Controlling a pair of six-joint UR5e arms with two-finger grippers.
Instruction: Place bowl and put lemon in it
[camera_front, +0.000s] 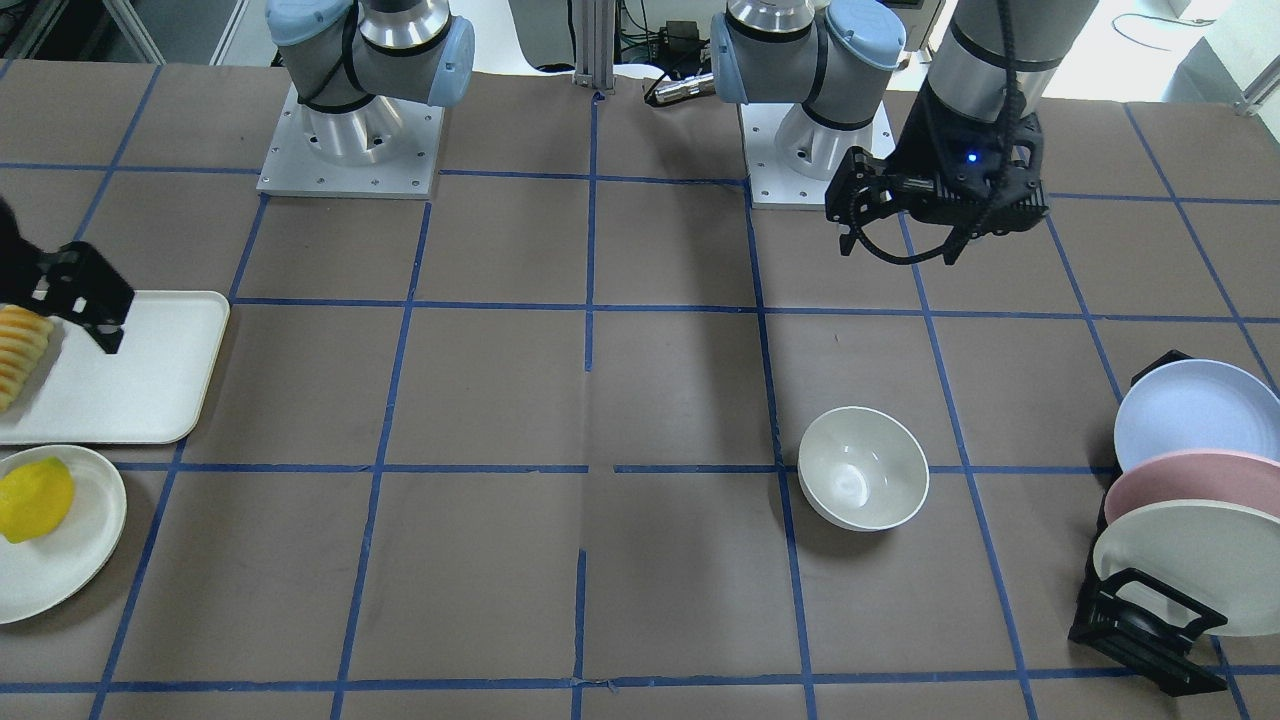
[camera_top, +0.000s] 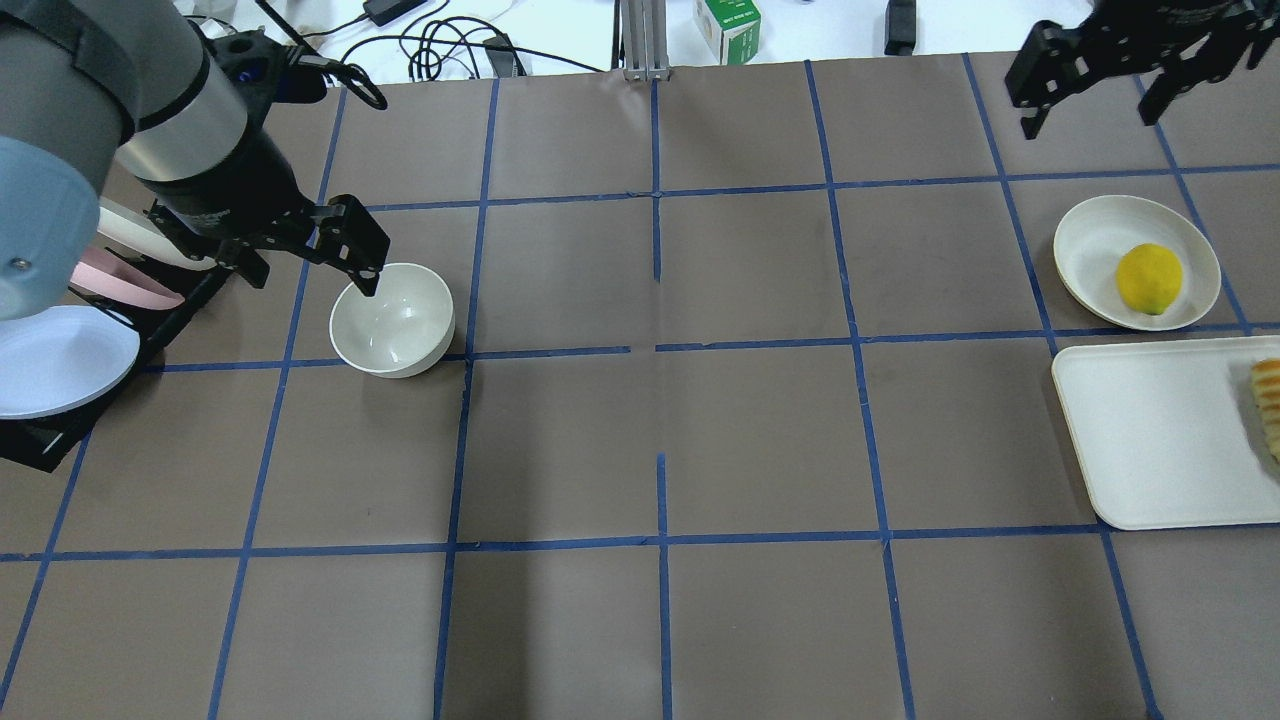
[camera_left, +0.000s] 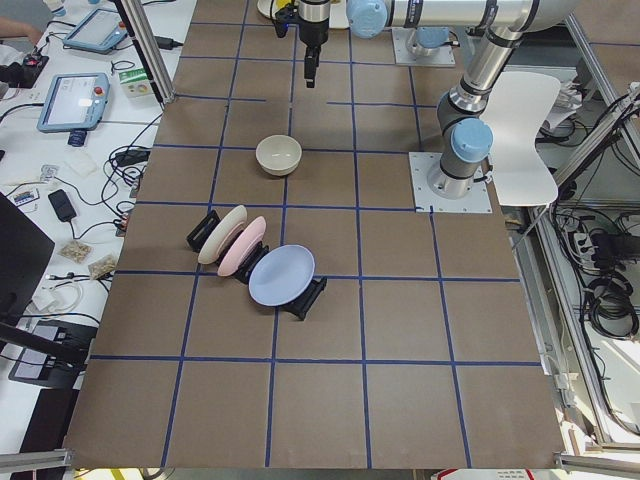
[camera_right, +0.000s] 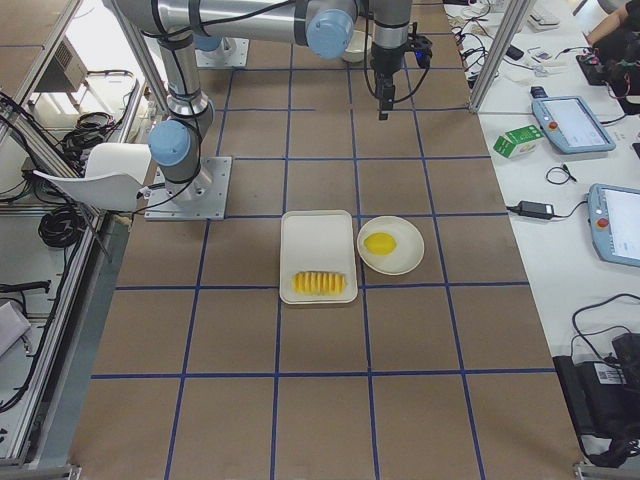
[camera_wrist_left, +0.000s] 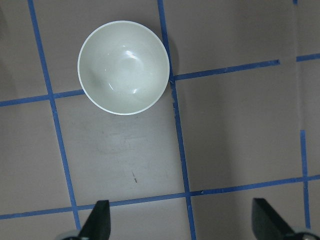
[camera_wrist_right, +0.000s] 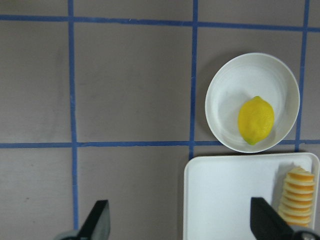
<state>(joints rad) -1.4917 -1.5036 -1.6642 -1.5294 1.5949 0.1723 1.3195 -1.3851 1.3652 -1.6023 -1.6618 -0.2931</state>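
Note:
The off-white bowl (camera_front: 863, 468) stands upright and empty on the brown table, on a blue tape line; it also shows in the overhead view (camera_top: 392, 318) and the left wrist view (camera_wrist_left: 123, 67). My left gripper (camera_top: 305, 270) is open and empty, raised above the table just beside the bowl, apart from it (camera_wrist_left: 182, 220). The yellow lemon (camera_top: 1149, 279) lies on a flat cream plate (camera_top: 1090, 240) at the far right; the right wrist view shows it too (camera_wrist_right: 256, 120). My right gripper (camera_top: 1090, 105) is open and empty, high above the table, beyond the plate (camera_wrist_right: 180, 220).
A white tray (camera_top: 1150, 440) next to the plate holds ridged orange-yellow sliced food (camera_top: 1268, 400). A black rack with pastel plates (camera_top: 60, 350) stands close to the left arm, beside the bowl. Both arm bases (camera_front: 350, 150) sit at the robot's table edge.

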